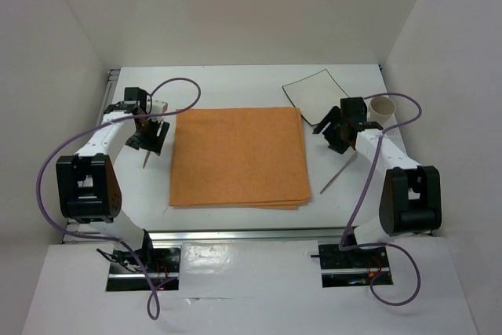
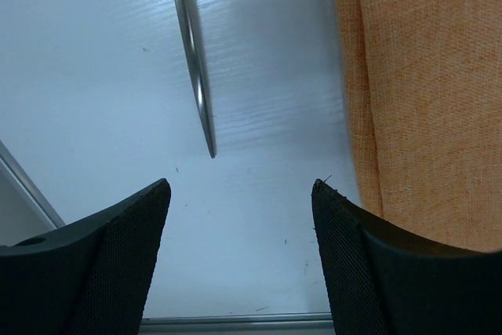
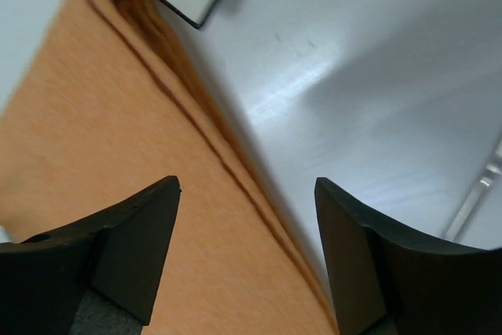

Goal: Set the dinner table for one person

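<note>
Both the left gripper (image 2: 239,187) and right gripper (image 3: 247,182) stand spread wide, holding nothing.

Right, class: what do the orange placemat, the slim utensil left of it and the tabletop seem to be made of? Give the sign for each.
Orange placemat: woven cloth, matte; a coarse weave and layered folded edges show. Slim utensil: probably polished metal; it mirrors its surroundings. Tabletop: white, smooth, semi-gloss, likely laminate or painted board; faint grain and soft glare.

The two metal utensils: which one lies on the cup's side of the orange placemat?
The right utensil, lying right of the placemat like the cup; the left utensil lies on the placemat's other side.
</note>
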